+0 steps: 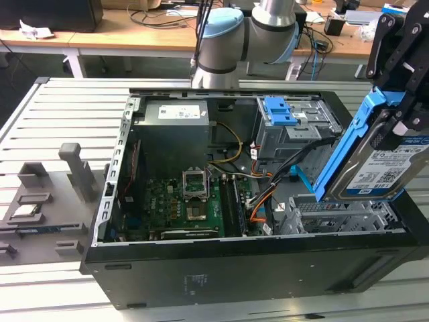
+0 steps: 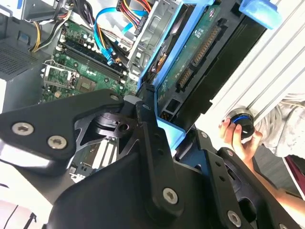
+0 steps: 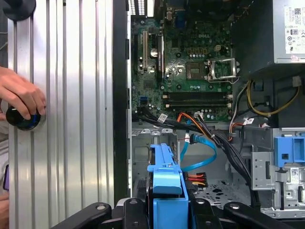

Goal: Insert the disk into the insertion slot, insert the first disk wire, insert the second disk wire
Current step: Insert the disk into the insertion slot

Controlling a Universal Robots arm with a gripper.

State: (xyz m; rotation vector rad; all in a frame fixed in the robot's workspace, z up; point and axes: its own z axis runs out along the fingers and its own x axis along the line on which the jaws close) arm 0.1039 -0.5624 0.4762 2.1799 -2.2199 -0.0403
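Exterior view: pincer (image 1: 399, 121) grips disk (image 1: 381, 168) over insertion slot (image 1: 342, 216); first wrist view: hand (image 3: 21, 99).

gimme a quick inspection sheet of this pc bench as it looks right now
surface: slatted metal table, open computer case lying on it
job's things: disk in its blue bracket, held tilted above the insertion slot, not in
clutter: grey fixtures at the exterior view's left
grippers: gripper, jaws shut on the disk
cables: first disk wire and second disk wire lie loose by the slot, not plugged into the disk
surroundings: desks behind; a hand on a black knob
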